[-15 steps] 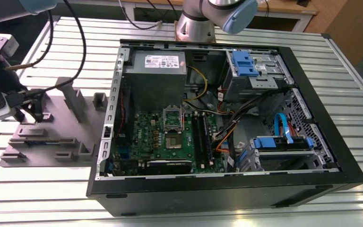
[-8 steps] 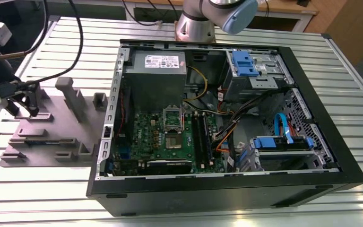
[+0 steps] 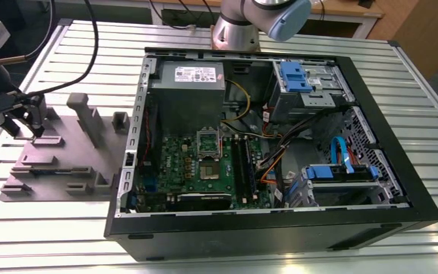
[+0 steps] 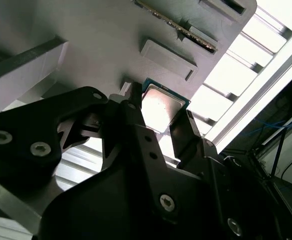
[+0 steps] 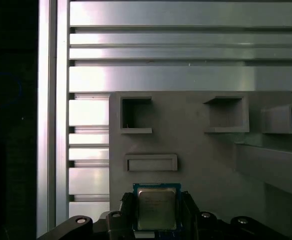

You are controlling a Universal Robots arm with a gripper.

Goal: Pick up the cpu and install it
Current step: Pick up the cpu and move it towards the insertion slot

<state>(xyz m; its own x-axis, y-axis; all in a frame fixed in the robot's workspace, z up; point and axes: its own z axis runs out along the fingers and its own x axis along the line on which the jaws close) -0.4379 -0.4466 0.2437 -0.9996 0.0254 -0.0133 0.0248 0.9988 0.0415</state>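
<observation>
The cpu (image 5: 157, 206), a small square chip with a silver top and a blue-green rim, sits between my gripper's two black fingers in both wrist views. The fingers press against its opposite sides, so my gripper (image 5: 158, 212) is shut on the cpu (image 4: 162, 106). In the exterior view my gripper (image 3: 30, 128) hangs at the left over the grey parts fixture (image 3: 59, 165), far from the open computer case (image 3: 401, 142). On the green motherboard (image 3: 181, 168) the cpu socket (image 3: 206, 166) lies bare, its metal frame (image 3: 207, 140) swung up behind it.
Upright posts (image 3: 82, 117) and pockets (image 5: 135, 114) stick out of the grey fixture around my gripper. Black cables (image 3: 67, 57) trail over the slatted aluminium table (image 3: 52, 240). Inside the case are a power supply (image 3: 192, 74), memory slots (image 3: 243, 162) and blue drive brackets (image 3: 293, 77).
</observation>
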